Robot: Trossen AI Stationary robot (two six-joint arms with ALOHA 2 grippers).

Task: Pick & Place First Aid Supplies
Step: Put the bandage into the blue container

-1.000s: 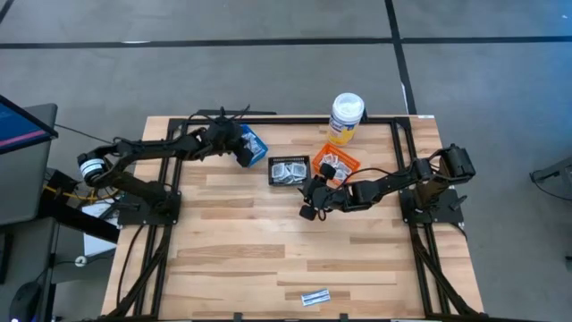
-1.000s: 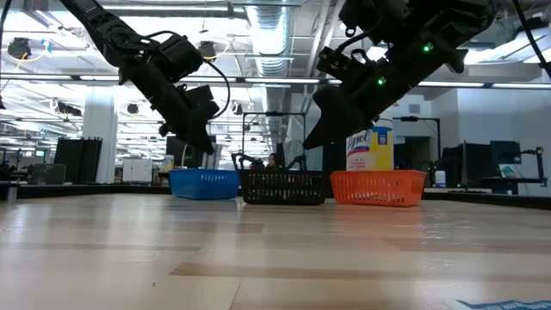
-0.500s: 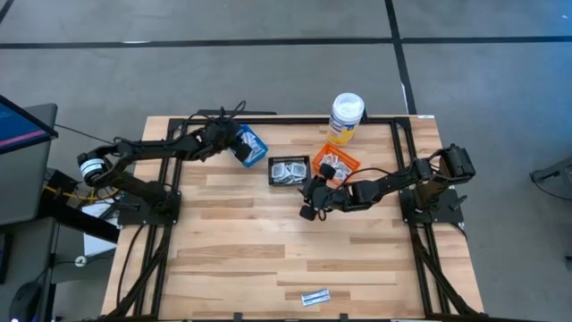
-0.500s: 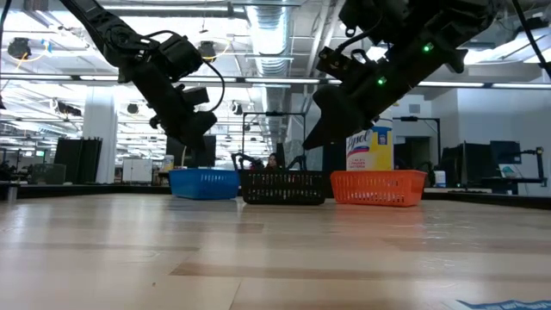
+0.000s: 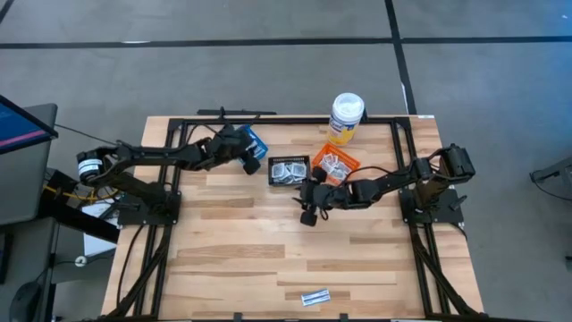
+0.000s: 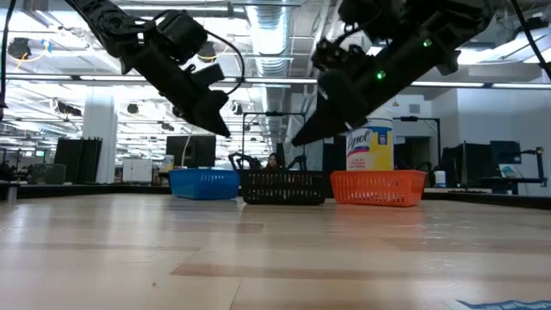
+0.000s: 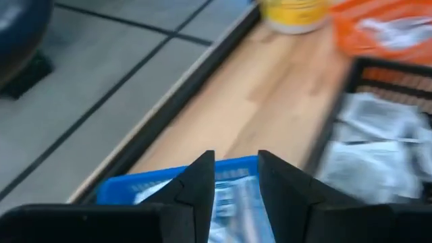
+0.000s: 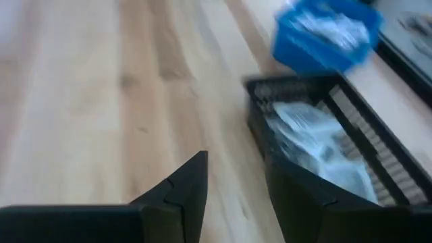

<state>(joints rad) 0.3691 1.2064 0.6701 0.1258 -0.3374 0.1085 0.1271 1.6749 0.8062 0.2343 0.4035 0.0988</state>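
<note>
Looking down on the desk (image 5: 268, 241), we see three baskets in a row near its far edge: a blue basket (image 5: 255, 145), a black basket (image 5: 289, 170) and an orange basket (image 5: 335, 164), with a white bottle (image 5: 346, 117) standing behind the orange one. White packets (image 5: 288, 172) lie in the black basket, more show in the orange one, and the left wrist view shows packets with blue print (image 7: 233, 202) in the blue one. A single packet (image 5: 315, 297) lies alone near the front edge of the desk, well apart from the baskets.

Our left hand (image 5: 239, 148) hangs just beside the blue basket, on its left. From its wrist camera the two fingers (image 7: 196, 185) stand apart with only a narrow gap, and nothing sits between them; the blue basket's rim shows through that gap.

Our right hand (image 5: 308, 213) hangs over bare wood just in front of the black basket. Its fingers (image 8: 185, 192) are likewise parted and hold nothing; past them we see the black basket (image 8: 317, 145) with its packets and the blue one (image 8: 324, 34) farther off.

In the low view both hands, left (image 6: 217, 120) and right (image 6: 303, 136), are up off the desk, above the row of baskets.
</note>
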